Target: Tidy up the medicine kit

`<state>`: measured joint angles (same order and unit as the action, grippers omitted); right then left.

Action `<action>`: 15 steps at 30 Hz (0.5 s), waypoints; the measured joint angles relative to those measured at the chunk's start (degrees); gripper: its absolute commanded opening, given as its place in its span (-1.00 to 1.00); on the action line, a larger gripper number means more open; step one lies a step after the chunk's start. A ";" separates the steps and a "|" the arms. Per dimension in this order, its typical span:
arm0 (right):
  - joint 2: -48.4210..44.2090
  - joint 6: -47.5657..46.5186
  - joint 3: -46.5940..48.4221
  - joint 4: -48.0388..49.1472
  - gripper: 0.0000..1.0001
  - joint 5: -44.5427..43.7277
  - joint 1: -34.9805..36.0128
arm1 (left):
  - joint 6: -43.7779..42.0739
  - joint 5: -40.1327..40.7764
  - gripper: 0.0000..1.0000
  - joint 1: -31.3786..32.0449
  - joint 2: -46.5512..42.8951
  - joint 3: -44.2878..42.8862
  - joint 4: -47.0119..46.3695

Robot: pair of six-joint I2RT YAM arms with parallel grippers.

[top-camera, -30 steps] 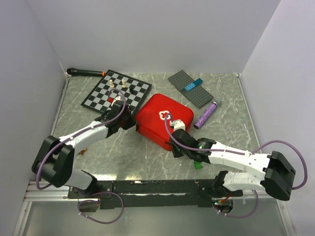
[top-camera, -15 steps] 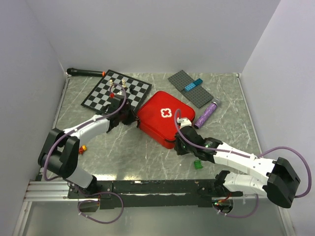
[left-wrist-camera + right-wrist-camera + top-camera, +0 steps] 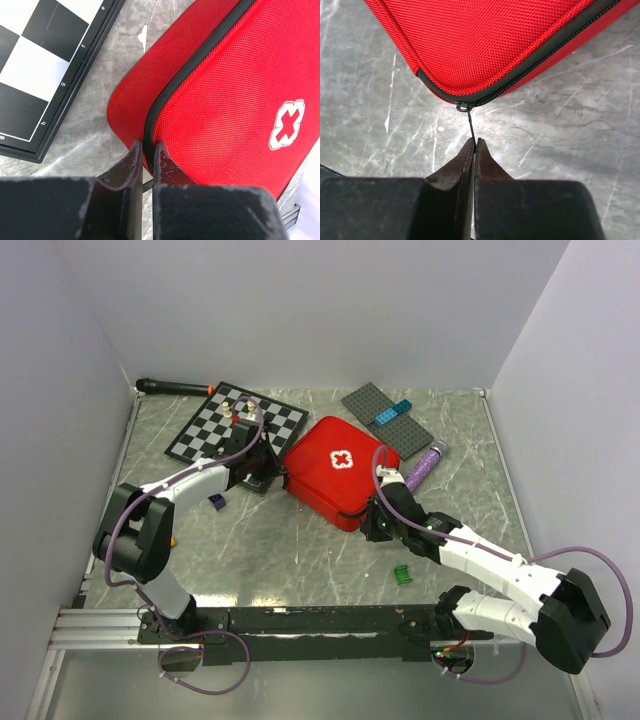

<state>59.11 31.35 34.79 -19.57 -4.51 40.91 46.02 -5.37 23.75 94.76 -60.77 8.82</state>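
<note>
The medicine kit (image 3: 340, 475), a red fabric case with a white cross, lies closed in the middle of the table. At the kit's left corner my left gripper (image 3: 268, 472) is shut on the edge. In the left wrist view its black fingers (image 3: 135, 160) pinch the black zip seam of the kit (image 3: 225, 90). My right gripper (image 3: 378, 522) sits at the near right corner. In the right wrist view the right gripper (image 3: 474, 142) is shut on the thin black zip pull (image 3: 470, 124), which hangs from the slider (image 3: 463, 106) at the kit's (image 3: 485, 40) rounded corner.
A chessboard (image 3: 235, 425) with a few pieces lies behind the left gripper. A grey baseplate (image 3: 385, 422) with a blue brick (image 3: 392, 412) and a purple tube (image 3: 422, 468) lie back right. A black marker (image 3: 175, 387) rests by the back wall. A green piece (image 3: 402, 574) lies near front.
The kit has slid and turned toward the back right. Both grippers moved with it, still holding. The right arm swung slightly right.
</note>
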 measured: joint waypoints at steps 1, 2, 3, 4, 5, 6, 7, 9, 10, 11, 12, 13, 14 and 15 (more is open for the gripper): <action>0.48 -0.39 0.33 -0.20 -1.00 -0.13 -0.04 | -0.33 -0.09 -0.99 -0.04 0.00 0.00 -0.02; 1.40 -1.07 1.11 -0.68 -1.00 -0.39 -0.04 | -0.90 -0.24 -0.99 -0.07 0.00 0.00 -0.04; 2.08 -1.49 1.64 -1.09 -1.00 -0.59 -0.04 | -1.57 -0.26 -0.98 -0.13 0.00 -0.02 -0.17; 2.71 -1.97 1.99 -1.29 -1.00 -0.68 -0.09 | -2.14 -0.31 -0.99 -0.20 0.00 -0.07 -0.22; 3.52 -2.75 2.60 -1.53 -1.00 -0.92 -0.07 | -3.30 -0.42 -0.98 -0.33 0.00 -0.26 -0.09; 4.00 -3.50 3.10 -1.75 -1.00 -1.01 -0.07 | -4.33 -0.39 -0.98 -0.37 0.00 -0.52 0.11; 4.15 -4.15 3.43 -1.95 -1.00 -1.11 -0.07 | -5.60 -0.39 -0.98 -0.46 0.02 -1.03 0.79; 4.00 -5.77 3.65 -2.21 -1.00 -1.84 0.39 | -8.79 -0.42 -0.98 -0.74 0.04 -2.47 2.34; 3.82 -6.56 3.65 -2.29 -1.00 -2.27 1.07 | -10.69 -0.26 -0.98 -0.90 0.04 -3.19 3.15; 3.67 -7.17 3.63 -2.40 -1.00 -2.89 1.90 | -12.48 0.44 -0.98 -1.14 0.04 -3.61 3.39; 3.39 -7.85 3.63 -2.60 -1.00 -3.78 3.06 | -14.43 1.57 -0.98 -1.60 0.02 -4.02 3.96; 3.23 -8.22 3.63 -2.82 -1.00 -4.35 3.89 | -15.67 2.58 -0.98 -2.21 0.02 -4.09 4.48; 3.06 -8.55 3.63 -3.08 -1.00 -5.51 5.38 | -16.98 3.56 -0.98 -2.84 0.02 -4.09 5.35; 3.06 -8.63 3.63 -3.26 -1.00 -5.95 6.43 | -17.99 4.26 -0.98 -3.28 0.02 -4.09 6.21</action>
<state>62.17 22.72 38.41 -22.83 -10.46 47.33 28.03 -1.10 20.47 94.78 -64.86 15.03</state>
